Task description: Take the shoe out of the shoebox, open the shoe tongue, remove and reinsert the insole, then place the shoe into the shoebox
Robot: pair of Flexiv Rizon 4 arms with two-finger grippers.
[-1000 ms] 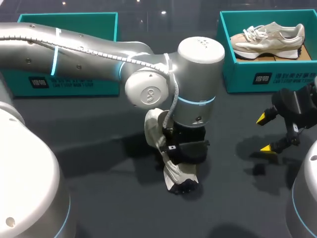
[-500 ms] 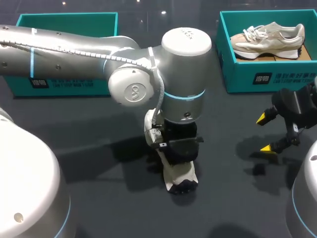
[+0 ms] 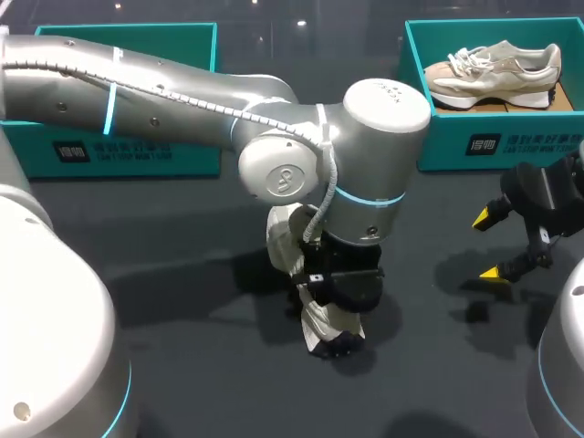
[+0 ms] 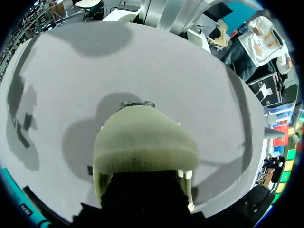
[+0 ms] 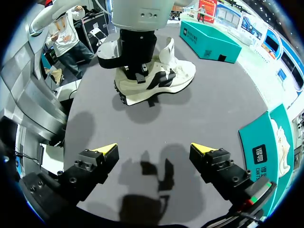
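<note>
A cream fabric sneaker with black side stripes and a rounded toe point(image 3: 321, 321) stands on its sole on the matte dark grey table point(image 3: 182, 365). The silver left arm bends steeply down over it, and its black gripper point(image 3: 349, 287) sits at the shoe's opening. Its grip cannot be told. The right gripper point(image 5: 154, 149) hovers well apart, its yellow tips spread wide.

We noted the left arm point(image 3: 383, 155) as smooth satin-silver metal; the table point(image 3: 182, 365) dark and matt; the shoe point(image 5: 178, 76) off-white cloth with a lugged rubbery sole; the shoebox point(image 3: 493, 141) matt teal card.
</note>
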